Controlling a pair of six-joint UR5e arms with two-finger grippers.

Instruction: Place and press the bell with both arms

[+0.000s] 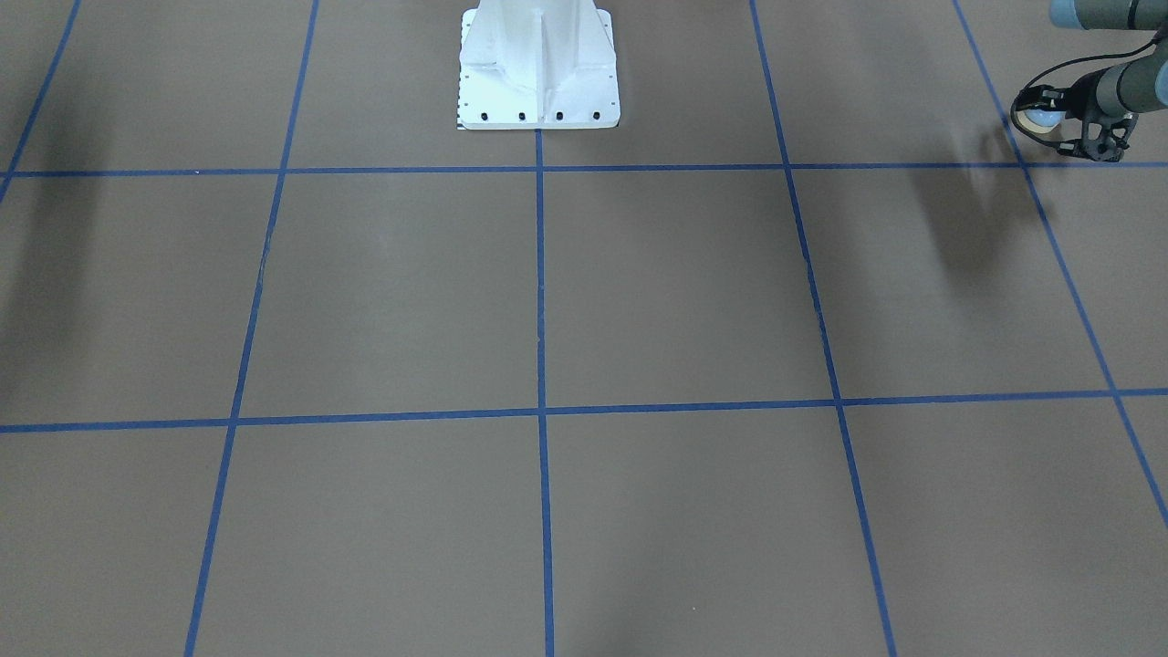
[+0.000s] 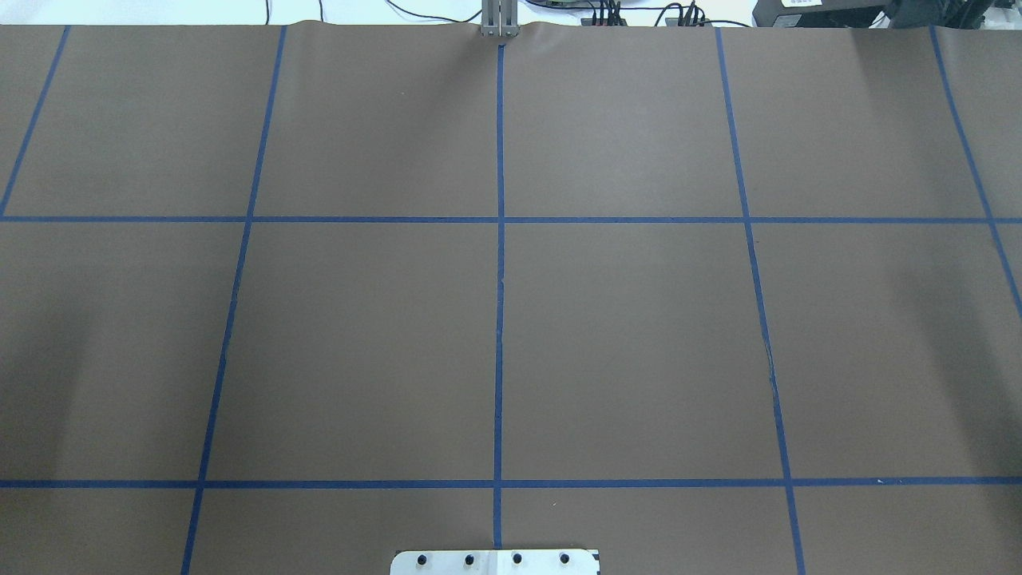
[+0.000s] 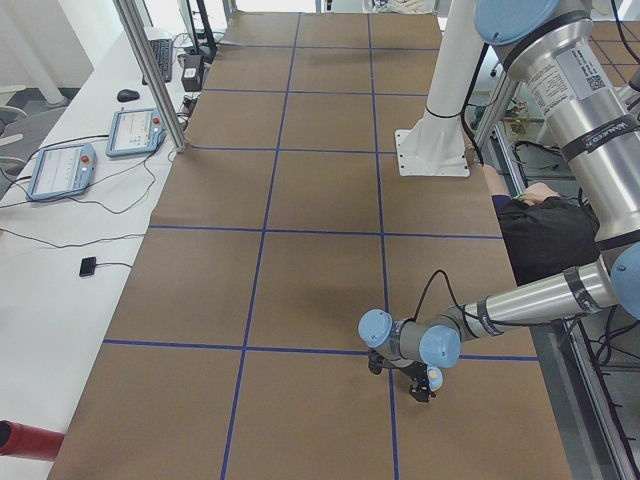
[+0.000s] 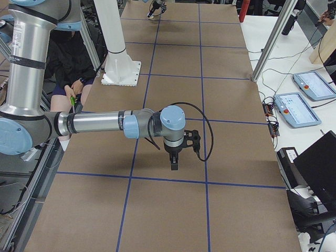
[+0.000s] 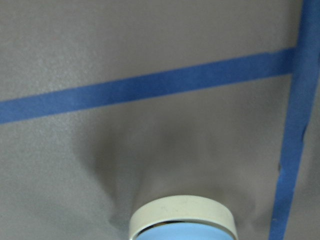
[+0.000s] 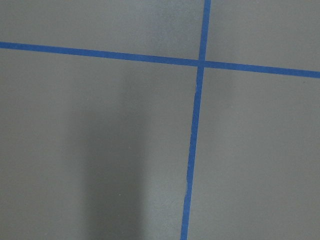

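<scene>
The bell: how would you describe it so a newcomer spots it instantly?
From the white pedestal, follow the robot's left arm out to its tip. Its end effector is closing around the bell, a small light-blue dome with a cream rim, pale against that black hardware.

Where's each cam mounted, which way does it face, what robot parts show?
Front-facing: across the table, facing the pedestal, steeply down; left end effector is closing around the bell, top right.
Overhead: behind the pedestal, looking forward and down; only its foot shows.
Exterior left: table's end, looking along it; left arm near.
Exterior right: opposite end; right arm near, right end effector pointing down.
Left wrist: looks down at table; bell's rim at bottom.
Right wrist: looks down; tape cross only.
Shared: front-facing and left wrist both show the bell.
</scene>
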